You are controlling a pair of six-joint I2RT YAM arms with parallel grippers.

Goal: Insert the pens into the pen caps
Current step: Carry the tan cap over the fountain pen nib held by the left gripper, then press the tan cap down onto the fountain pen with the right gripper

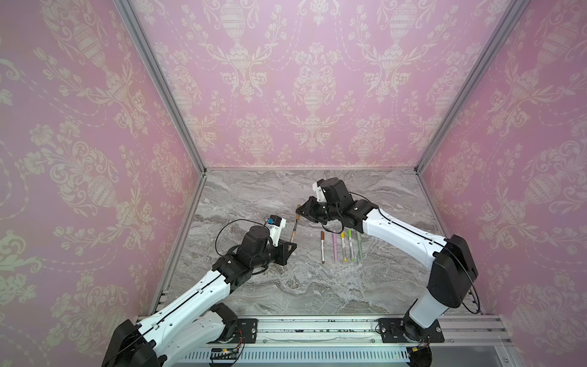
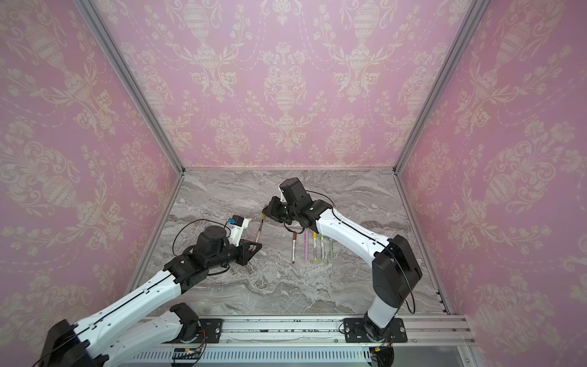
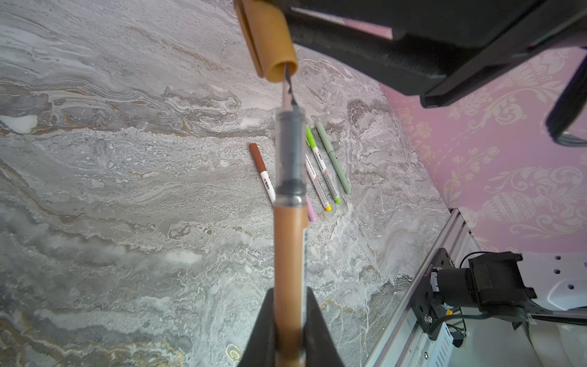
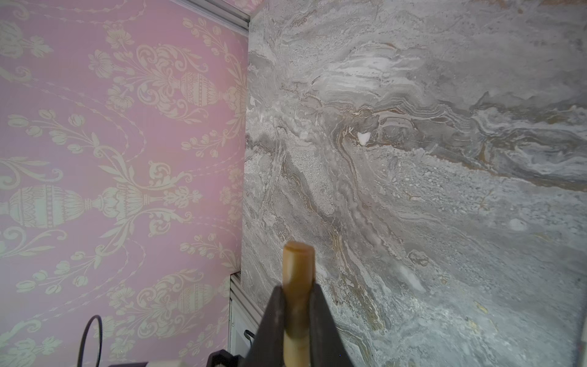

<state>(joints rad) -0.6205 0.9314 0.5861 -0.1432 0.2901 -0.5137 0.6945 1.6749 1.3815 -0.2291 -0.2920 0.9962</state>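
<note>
Tan pen (image 3: 288, 254) was held off the marble table (image 1: 286, 286), clamped by its barrel in the left gripper (image 3: 289, 295), jaws closed narrow on it. In both top views it slanted up and away from that gripper (image 1: 291, 245), nib end leading, left of the table's middle.

Tan cap (image 3: 270, 41) was pinched in the right gripper (image 4: 297, 292), jaws tight on its sides, closed end poking out past the fingertips in the right wrist view. In a top view the cap (image 2: 264, 210) sat just beyond the pen (image 2: 259, 230), roughly in line with it.

In the left wrist view the fine tip met the cap's open mouth; the point looked just inside the rim, the clear front section and the barrel outside.

Five other pens lay flat on the table in a close row under the right arm, roughly parallel: brown pen (image 1: 322, 246), pink pen (image 1: 334, 246), yellow pen (image 1: 344, 246), green pen (image 1: 351, 243), sage pen (image 1: 359, 244). Each looked capped. The row lay well apart from both grippers.
</note>
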